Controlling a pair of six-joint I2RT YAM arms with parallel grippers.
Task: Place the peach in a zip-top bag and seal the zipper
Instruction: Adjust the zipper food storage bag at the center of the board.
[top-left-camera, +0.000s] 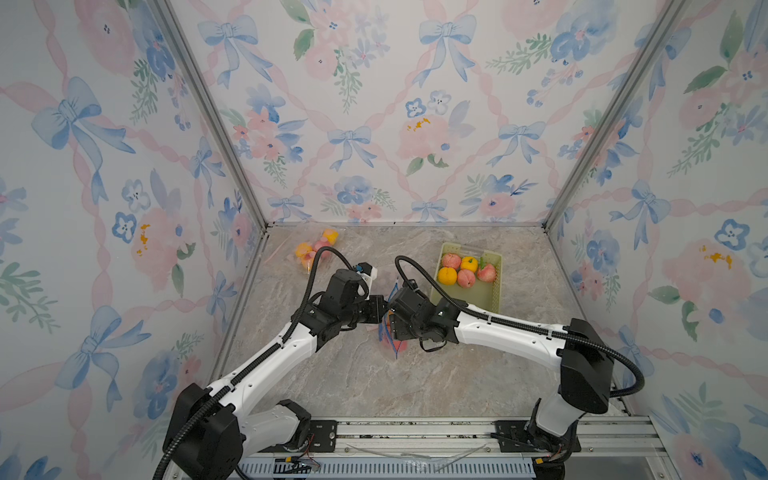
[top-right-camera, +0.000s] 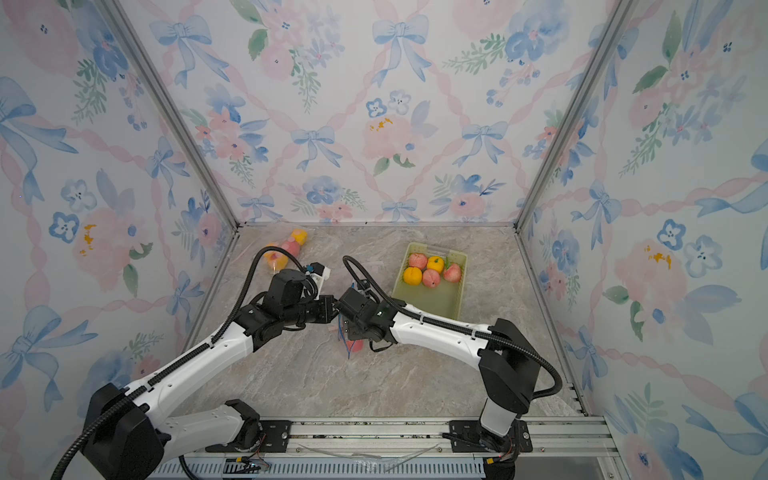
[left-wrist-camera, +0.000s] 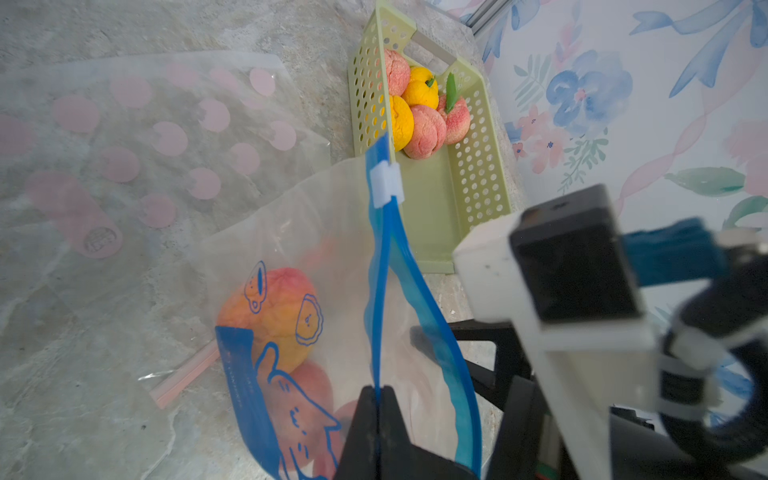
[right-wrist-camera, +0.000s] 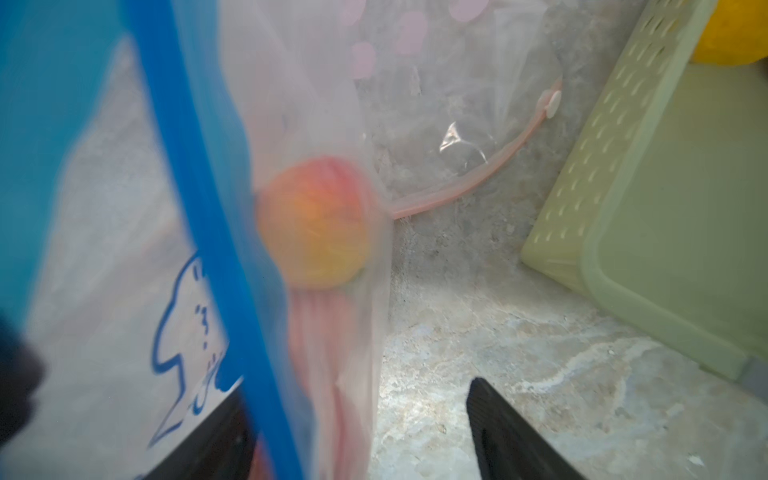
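Observation:
A clear zip-top bag (left-wrist-camera: 332, 257) with blue drawings and a blue zipper strip hangs upright between the two arms, also in both top views (top-left-camera: 392, 343) (top-right-camera: 351, 347). A peach (left-wrist-camera: 270, 307) (right-wrist-camera: 316, 220) lies inside it, with more pink fruit below it. The white slider (left-wrist-camera: 386, 185) sits near the far end of the zipper, and the mouth gapes open below it. My left gripper (left-wrist-camera: 378, 390) (top-left-camera: 380, 309) is shut on the zipper strip. My right gripper (right-wrist-camera: 361, 415) (top-left-camera: 390, 318) stands open beside the bag, whose blue edge crosses one finger (right-wrist-camera: 224, 428).
A green perforated basket (top-left-camera: 482, 297) (left-wrist-camera: 432, 216) (right-wrist-camera: 665, 208) with peaches and oranges stands at the back right. A flat bag with pink dots (left-wrist-camera: 145, 145) and a pink zipper (right-wrist-camera: 478, 183) lies behind. Another bag with fruit (top-left-camera: 316, 249) lies in the back left corner.

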